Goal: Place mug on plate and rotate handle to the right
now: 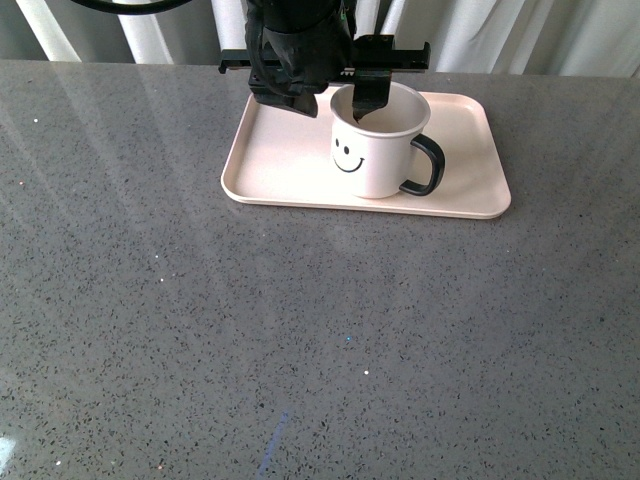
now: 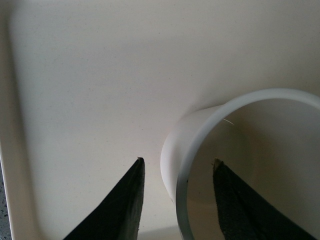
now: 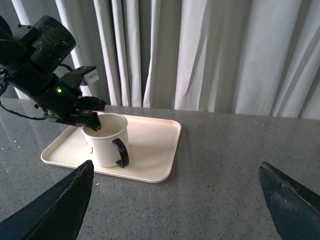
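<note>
1. The mug (image 1: 378, 140) stood upright on the plate (image 1: 280, 160), its handle (image 1: 426, 165) pointing right.
2. Your left gripper (image 2: 177, 172) straddled the rim, one finger inside, one outside; the jaws looked parted, not clamping.
3. Your right gripper (image 3: 175, 200) hung wide open, well away.
4. Glazed ceramic seemed rigid, slippery and chippable; you would best grip the rim wall.

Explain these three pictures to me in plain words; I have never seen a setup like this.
This is a robot with two arms, each ending in jaws. The front view looks out from its body: a grey table carries a pale pink plate, and a smiley-face mug stands on it, handle pointing right. The left gripper straddles the mug's wall, one finger inside, one outside. The left wrist view shows this from close up, whether it squeezes is unclear. The right wrist view looks across from the other arm; the right gripper is open and holds nothing.
</note>
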